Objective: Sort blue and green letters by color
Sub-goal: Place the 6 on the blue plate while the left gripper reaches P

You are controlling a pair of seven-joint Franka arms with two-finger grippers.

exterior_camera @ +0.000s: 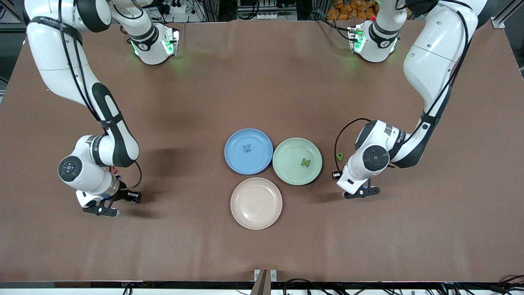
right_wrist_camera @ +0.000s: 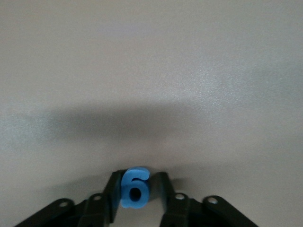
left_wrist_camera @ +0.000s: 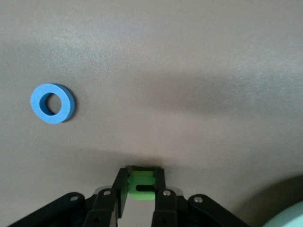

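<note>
Between the left gripper's [left_wrist_camera: 140, 193] black fingers sits a small bright-green flat foam letter [left_wrist_camera: 141, 184], pinched, with the jaws pressed onto its two side faces low at the brown table [exterior_camera: 262, 82]; the left wrist view shows it standing on edge between the pads, comb-shaped like an E, though I can't confirm the letter. Almost the same story at the right gripper [right_wrist_camera: 138, 195]: its fingers are closing on a small blue foam piece shaped like a 6 [right_wrist_camera: 135, 188], upright between them. Key relation for the coming move: each gripper holds or is closing on the colour whose plate is on its own side of the plate cluster. The round pale-green plate [exterior_camera: 286, 168], already carrying a green foam letter [exterior_camera: 306, 162], lies toward the table middle from the left gripper [exterior_camera: 360, 191], close by; the round blue plate [exterior_camera: 235, 157], with a blue X-shaped foam letter [exterior_camera: 247, 148] in it, lies toward the middle from the right gripper [exterior_camera: 102, 209], well apart from it, so the right arm has the longer carry. No crossing looks needed, judging by the layout. A round beige plate [exterior_camera: 245, 217] is empty of letters. Still loose: a green P-shaped foam letter [exterior_camera: 339, 155] just beside the left arm's wrist, and a blue foam ring-shaped O [left_wrist_camera: 53, 103] on the table off to one side of the left gripper.
</note>
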